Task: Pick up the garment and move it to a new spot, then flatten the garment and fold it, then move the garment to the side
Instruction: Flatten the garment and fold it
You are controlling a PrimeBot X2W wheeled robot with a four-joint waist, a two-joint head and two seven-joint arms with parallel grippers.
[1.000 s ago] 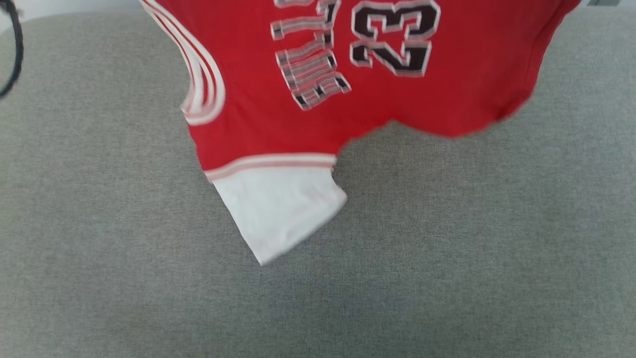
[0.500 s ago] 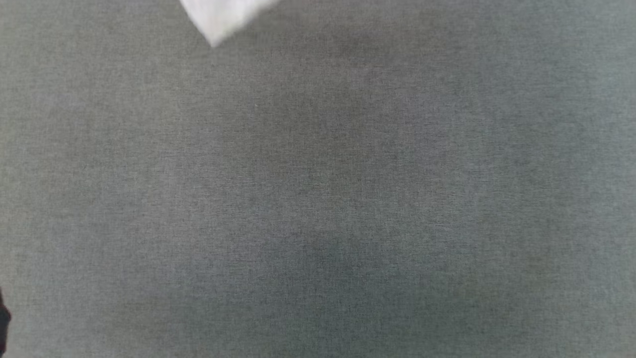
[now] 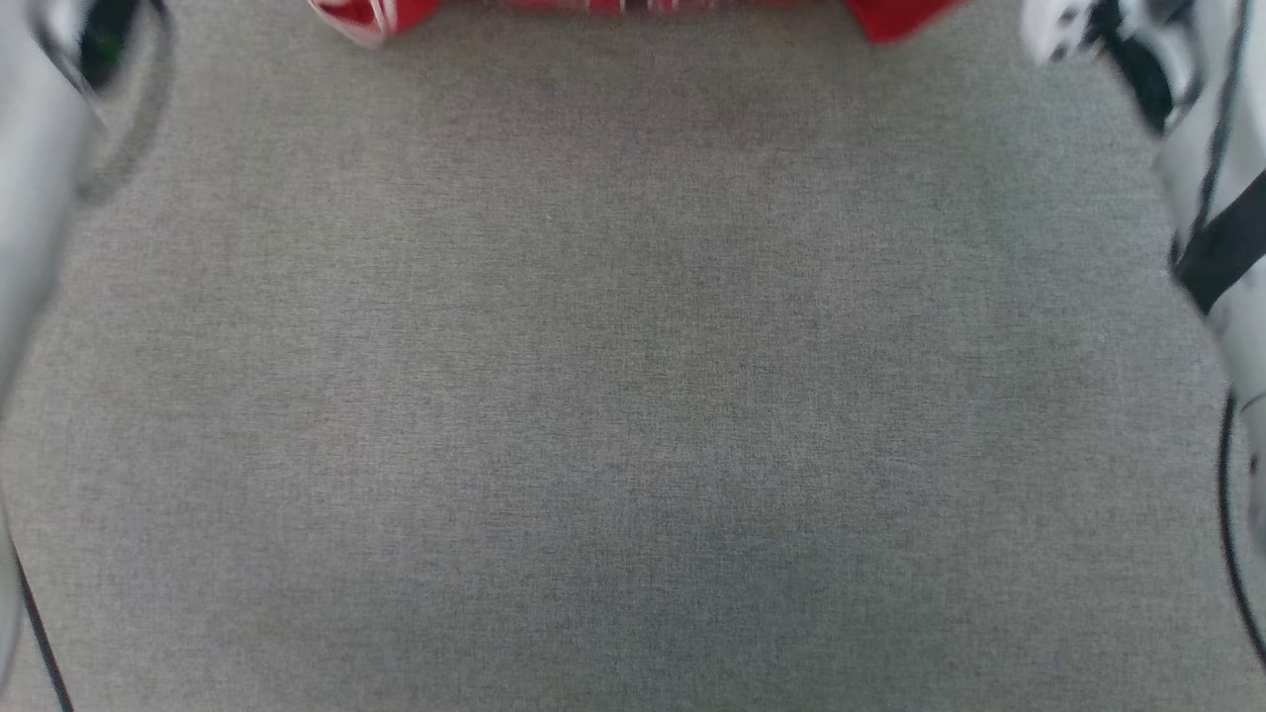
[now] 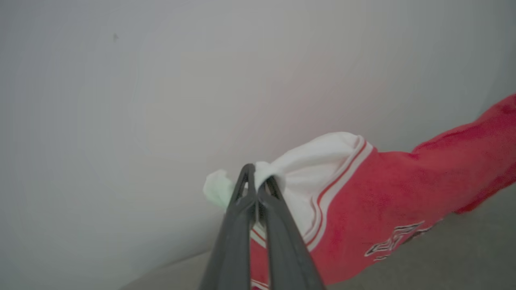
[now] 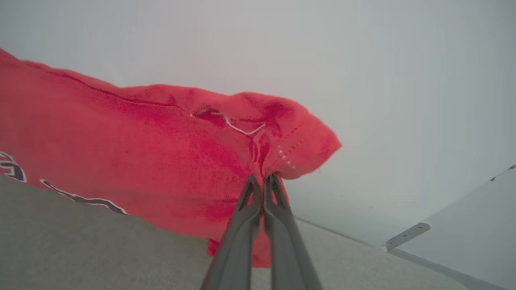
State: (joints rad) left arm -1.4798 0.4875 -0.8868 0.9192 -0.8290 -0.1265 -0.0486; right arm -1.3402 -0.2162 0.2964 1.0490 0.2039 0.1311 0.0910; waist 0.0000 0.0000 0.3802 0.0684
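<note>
The thin red T-shirt with white sleeves [image 4: 363, 193] is held up at the far side of the grey cloth surface [image 3: 633, 396], pinched tight at a sleeve by the left gripper [image 4: 255, 179] and at a red corner by the right gripper [image 5: 264, 179], and is best laid down wide and flat.

Head looks down; wrist views close, sharing garment [image 4: 363, 209].

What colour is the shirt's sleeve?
White sleeve, on the red garment; best in the left wrist view.
</note>
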